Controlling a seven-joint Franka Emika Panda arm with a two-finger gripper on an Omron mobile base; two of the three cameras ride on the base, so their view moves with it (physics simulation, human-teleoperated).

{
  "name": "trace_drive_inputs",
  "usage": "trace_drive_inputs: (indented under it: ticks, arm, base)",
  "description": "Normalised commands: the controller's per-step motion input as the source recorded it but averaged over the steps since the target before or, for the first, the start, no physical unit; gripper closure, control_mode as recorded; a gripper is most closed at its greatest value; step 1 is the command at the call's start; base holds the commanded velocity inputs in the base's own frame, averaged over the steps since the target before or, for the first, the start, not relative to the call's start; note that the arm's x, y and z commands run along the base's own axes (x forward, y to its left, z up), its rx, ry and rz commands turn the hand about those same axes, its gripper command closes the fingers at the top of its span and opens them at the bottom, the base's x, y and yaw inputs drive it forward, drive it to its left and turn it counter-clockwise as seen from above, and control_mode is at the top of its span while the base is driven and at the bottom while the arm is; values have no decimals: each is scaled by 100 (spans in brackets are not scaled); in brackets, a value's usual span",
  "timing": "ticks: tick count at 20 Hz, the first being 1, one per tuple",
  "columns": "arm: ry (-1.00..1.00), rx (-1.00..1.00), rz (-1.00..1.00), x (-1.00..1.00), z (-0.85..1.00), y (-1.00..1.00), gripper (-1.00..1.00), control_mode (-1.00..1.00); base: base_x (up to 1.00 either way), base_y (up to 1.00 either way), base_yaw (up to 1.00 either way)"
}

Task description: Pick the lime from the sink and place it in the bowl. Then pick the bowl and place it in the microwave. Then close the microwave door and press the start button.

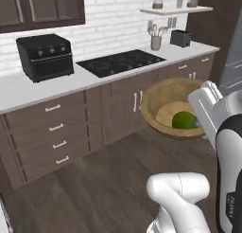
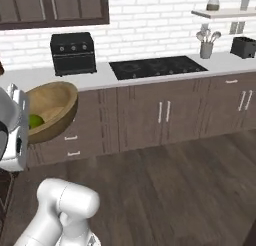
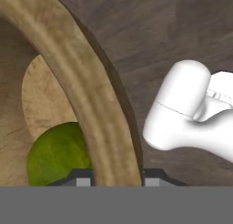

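Observation:
My gripper (image 3: 116, 177) is shut on the rim of the wooden bowl (image 3: 86, 95) and holds it tilted in the air over the floor. The lime (image 3: 57, 152) lies inside the bowl, close to the gripped rim. In the left base view the bowl (image 1: 160, 104) hangs in front of the lower cabinets with the lime (image 1: 183, 119) in it, and the gripper (image 1: 202, 127) is at its right edge. In the right base view the bowl (image 2: 55, 105) and the lime (image 2: 34, 121) are at the far left by the gripper (image 2: 26, 135). The sink and the microwave are out of view.
A counter (image 1: 28, 92) runs along the wall with a black knobbed oven (image 1: 45, 57), a cooktop (image 1: 120, 61), a utensil pot (image 1: 156, 41) and a toaster (image 1: 179, 38). Drawers and cabinet doors (image 2: 165, 115) stand below. Dark wooden floor (image 2: 190, 190) lies open in front.

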Motion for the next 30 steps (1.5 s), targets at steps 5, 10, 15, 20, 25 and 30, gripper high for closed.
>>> trace_drive_inputs:
  ticks: [5, 10, 15, 20, 25, 30]
  arm:
    - [0, 0, 0, 0, 0, 0, 100, 100]
    - [0, 0, 0, 0, 0, 0, 100, 100]
    - [0, 0, 0, 0, 0, 0, 100, 100]
    - [0, 0, 0, 0, 0, 0, 100, 100]
    - [0, 0, 0, 0, 0, 0, 100, 100]
    - [0, 0, 0, 0, 0, 0, 100, 100]
  base:
    - [0, -47, -76]
    - [0, -54, -74]
    - [0, -54, -75]
    - [0, -52, -76]
    - [0, -46, -78]
    - [0, -51, -77]
